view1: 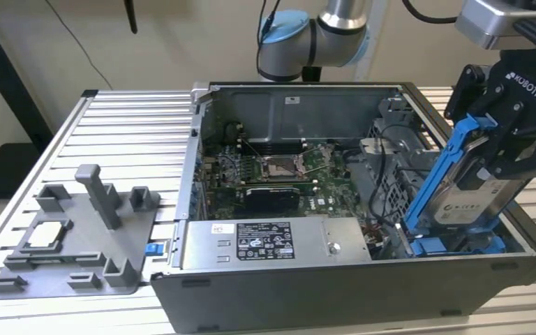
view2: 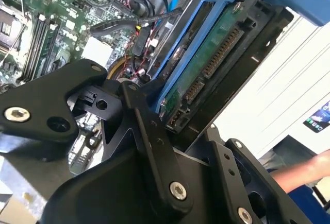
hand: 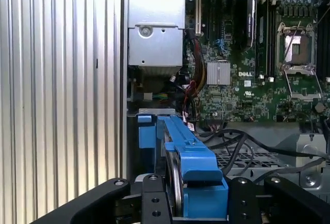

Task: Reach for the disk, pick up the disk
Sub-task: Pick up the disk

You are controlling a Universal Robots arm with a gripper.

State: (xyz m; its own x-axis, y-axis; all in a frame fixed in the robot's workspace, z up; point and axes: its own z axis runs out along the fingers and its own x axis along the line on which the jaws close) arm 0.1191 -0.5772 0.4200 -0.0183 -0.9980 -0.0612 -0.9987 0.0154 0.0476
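Note:
The disk (view1: 477,192), silver-grey with a white label in a bright blue caddy, stands steeply tilted at the open computer case's corner on the exterior view's right. Its top end rises above the case rim and its lower end sits down by a blue drive bay (view1: 454,244). My gripper (view1: 508,162) is shut on the disk near its top end, one black finger on each flat side. In the first wrist view the caddy's blue edge (hand: 192,165) runs between my fingers (hand: 152,203). The second wrist view shows the disk's green circuit-board side (view2: 206,64) beside my gripper (view2: 172,126).
The open computer case (view1: 343,300) lies on a slatted aluminium table (view1: 128,125), with motherboard (view1: 278,167), cables and a grey power supply box (view1: 268,241) inside. A grey fixture (view1: 72,237) holding a silvery chip (view1: 47,236) stands at the exterior view's left. A person's arm (view2: 304,170) is nearby.

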